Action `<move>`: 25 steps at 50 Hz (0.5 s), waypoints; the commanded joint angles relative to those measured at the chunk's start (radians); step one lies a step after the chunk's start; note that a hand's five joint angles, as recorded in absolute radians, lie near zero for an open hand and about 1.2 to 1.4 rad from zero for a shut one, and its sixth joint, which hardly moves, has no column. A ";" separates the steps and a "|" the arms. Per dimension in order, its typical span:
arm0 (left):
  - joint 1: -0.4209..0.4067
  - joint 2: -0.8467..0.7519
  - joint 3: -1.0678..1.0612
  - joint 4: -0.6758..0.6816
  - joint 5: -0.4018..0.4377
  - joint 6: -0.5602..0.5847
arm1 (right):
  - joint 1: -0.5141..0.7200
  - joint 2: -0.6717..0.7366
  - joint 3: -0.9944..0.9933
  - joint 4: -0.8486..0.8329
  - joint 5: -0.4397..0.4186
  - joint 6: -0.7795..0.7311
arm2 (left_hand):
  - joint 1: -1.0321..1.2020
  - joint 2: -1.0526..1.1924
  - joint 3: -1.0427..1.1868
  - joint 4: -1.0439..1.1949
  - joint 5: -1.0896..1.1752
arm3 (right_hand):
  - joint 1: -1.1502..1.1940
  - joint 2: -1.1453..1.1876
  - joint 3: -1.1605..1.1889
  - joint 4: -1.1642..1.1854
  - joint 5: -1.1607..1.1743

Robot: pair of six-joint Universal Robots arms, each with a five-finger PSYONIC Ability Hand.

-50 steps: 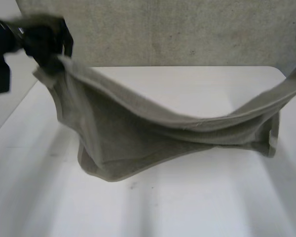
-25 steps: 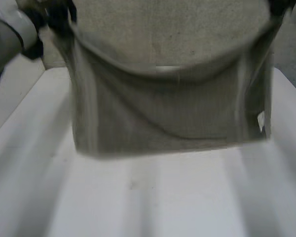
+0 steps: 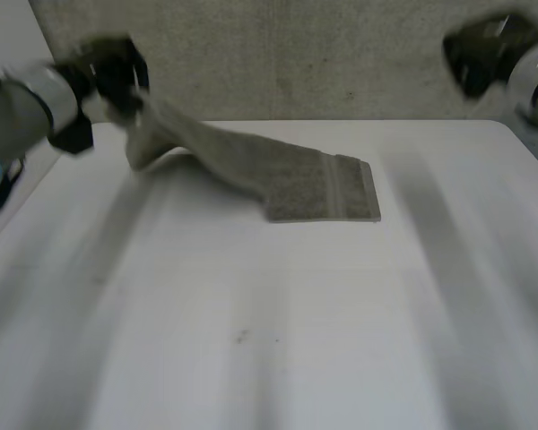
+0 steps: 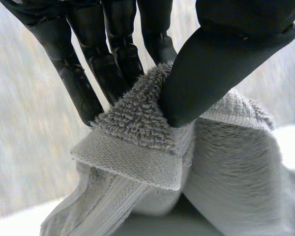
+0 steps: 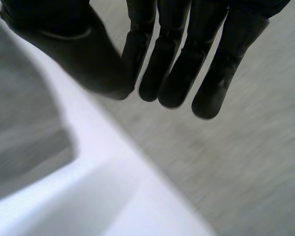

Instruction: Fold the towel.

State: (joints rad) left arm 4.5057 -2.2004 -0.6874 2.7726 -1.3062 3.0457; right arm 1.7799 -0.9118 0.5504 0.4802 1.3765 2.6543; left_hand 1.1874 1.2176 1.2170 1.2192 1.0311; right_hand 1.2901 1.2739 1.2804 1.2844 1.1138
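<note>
A grey towel slopes from my raised left hand down to the white table, where its banded far end lies flat near the middle back. In the left wrist view my left hand pinches a bunched, hemmed corner of the towel between thumb and fingers. My right hand is up at the back right, well away from the towel. The right wrist view shows the right hand with its thumb drawn in against the fingers and nothing between them; a part of the towel lies on the table beside it.
A grey speckled wall stands behind the table's back edge. Bare table top spreads in front of the towel and to both sides.
The right hand has let go of its towel corner and moved inward to the left. The towel, held up spread between both hands before, has dropped and now hangs from the left hand alone.
</note>
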 commanded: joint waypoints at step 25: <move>-0.117 0.295 0.061 -0.169 0.008 0.111 | 0.278 -0.202 0.749 -0.491 0.012 0.602 | 0.209 0.179 0.179 0.177 0.191 | -1.116 -1.099 -1.106 -1.110 -1.114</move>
State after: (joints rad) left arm 4.4143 -1.9367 -0.7927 2.7067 -1.2970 3.2082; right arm 1.9354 -1.1092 1.3271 0.0201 1.3689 3.1297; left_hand 1.1874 1.2177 1.2170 1.2192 1.0312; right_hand 0.2376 0.2484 0.2442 0.2582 0.0609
